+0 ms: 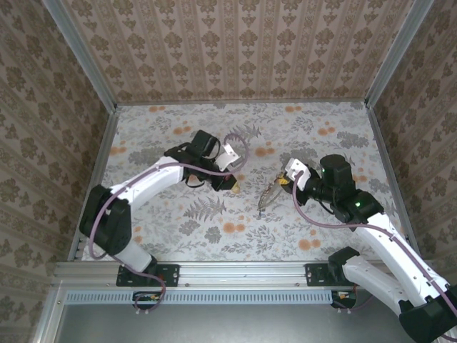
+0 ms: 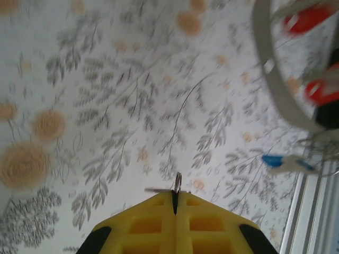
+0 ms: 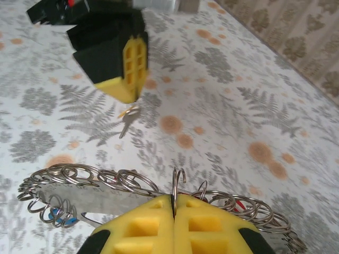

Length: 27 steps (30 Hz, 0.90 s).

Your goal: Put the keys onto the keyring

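Note:
My left gripper [image 2: 175, 194] is shut on a small ring [image 2: 178, 182], from which a silver key [image 3: 127, 120] hangs below its fingers [image 3: 129, 69]. My right gripper [image 3: 174, 198] is shut on one small split ring [image 3: 178, 180] of the keyring [image 3: 106, 197], a grey loop strung with several small rings. Red-headed keys [image 2: 304, 18] and a blue-headed key [image 2: 283, 161] hang on that keyring [image 2: 271, 82]. From above, the left gripper [image 1: 233, 184] and right gripper [image 1: 285, 180] face each other, a short gap apart, with the bunch [image 1: 268, 194] dangling between them.
The floral table [image 1: 214, 221] is fenced by patterned walls on three sides, with metal posts at the back corners. A rail [image 1: 235, 275] runs along the near edge by the arm bases. Purple cables loop over both arms.

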Each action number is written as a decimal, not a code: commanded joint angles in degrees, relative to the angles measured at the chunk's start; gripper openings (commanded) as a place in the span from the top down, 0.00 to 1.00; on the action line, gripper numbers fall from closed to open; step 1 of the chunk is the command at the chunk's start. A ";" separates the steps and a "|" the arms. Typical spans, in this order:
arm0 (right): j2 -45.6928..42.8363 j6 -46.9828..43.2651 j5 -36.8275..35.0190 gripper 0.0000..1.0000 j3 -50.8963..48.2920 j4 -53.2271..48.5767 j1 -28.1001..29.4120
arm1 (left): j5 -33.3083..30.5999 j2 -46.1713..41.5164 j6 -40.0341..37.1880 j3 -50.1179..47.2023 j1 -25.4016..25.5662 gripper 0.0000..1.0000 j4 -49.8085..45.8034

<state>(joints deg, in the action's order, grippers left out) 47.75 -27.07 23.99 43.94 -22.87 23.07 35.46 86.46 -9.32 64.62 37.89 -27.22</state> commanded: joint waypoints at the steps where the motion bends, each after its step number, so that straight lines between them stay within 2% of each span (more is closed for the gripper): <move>1: 0.98 -1.69 7.17 1.00 1.67 2.44 1.36 | 4.78 -6.72 -4.96 -4.55 0.69 1.00 8.85; 6: 3.03 -3.42 12.18 1.00 2.11 2.74 3.00 | 3.70 -11.92 -7.04 -6.22 1.51 1.00 12.14; 14: 6.44 -8.66 17.59 1.00 2.99 2.59 5.93 | 3.08 -13.72 -17.19 -8.28 5.94 1.00 11.82; 17: 7.86 -9.96 19.27 1.00 3.41 2.70 6.04 | 1.77 -14.16 -18.66 -8.80 7.09 1.00 12.96; 27: 11.34 -11.34 20.83 1.00 3.91 3.33 7.08 | 2.49 -15.49 -23.53 -10.90 10.44 1.00 16.39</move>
<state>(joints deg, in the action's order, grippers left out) 58.35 -36.93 41.71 45.34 -22.31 29.71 37.06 72.58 -29.71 54.81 47.59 -12.93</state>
